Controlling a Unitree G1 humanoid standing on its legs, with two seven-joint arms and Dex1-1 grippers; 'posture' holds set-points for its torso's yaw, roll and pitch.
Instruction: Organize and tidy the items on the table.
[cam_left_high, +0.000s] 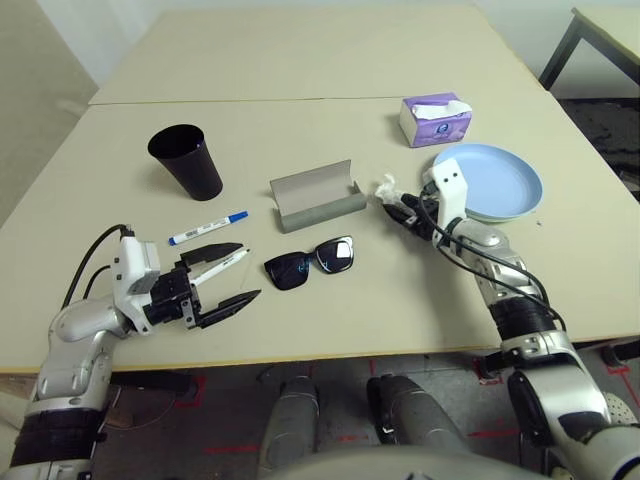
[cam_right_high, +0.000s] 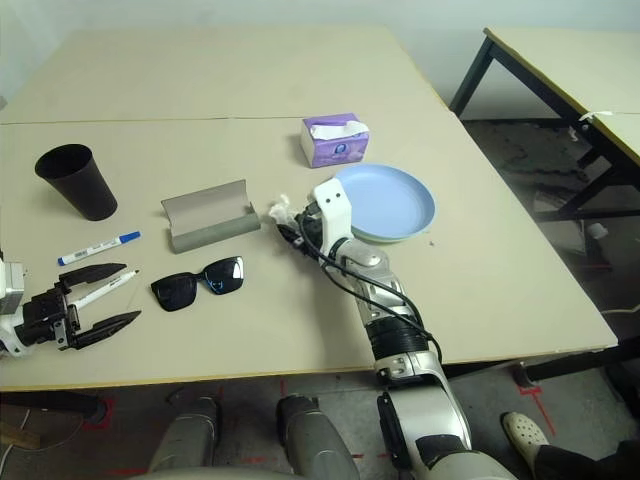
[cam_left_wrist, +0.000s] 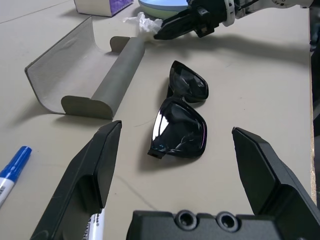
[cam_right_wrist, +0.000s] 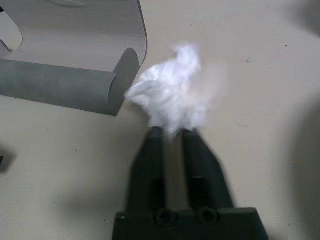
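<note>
Beside the open end of the grey glasses case (cam_left_high: 317, 195), our right gripper (cam_right_wrist: 172, 132) has its two fingers pinched together on the near edge of the crumpled white tissue (cam_right_wrist: 172, 95). The wrist picture is smeared just there, so we judge the tissue to be caught between the tips rather than merely touched, but we would not swear to how much of it is held. It lies on the table (cam_left_high: 300, 60), just beside the case and near the light-blue plate (cam_left_high: 500, 180), with the purple tissue box (cam_left_high: 436, 119) farther back.

Our left gripper (cam_left_high: 228, 272) hangs near the table's front edge with its jaws spread wide and nothing between them. One white marker pen (cam_left_high: 222, 264) with a dark cap lies under its fingers, the blue-capped pen (cam_left_high: 208, 228) sits just beyond, and the black sunglasses (cam_left_high: 309, 262) rest folded ahead of it. The black cup (cam_left_high: 187, 161) stands upright behind the pens, well apart from the case.

We take the step in hand to be picking up the tissue. The next move calls for a gentle lift straight off the tabletop, keeping the pinch firm, since so light a wad could slip free or drag against the case. Where it should go we cannot tell from here; the plate is the nearest open place.
</note>
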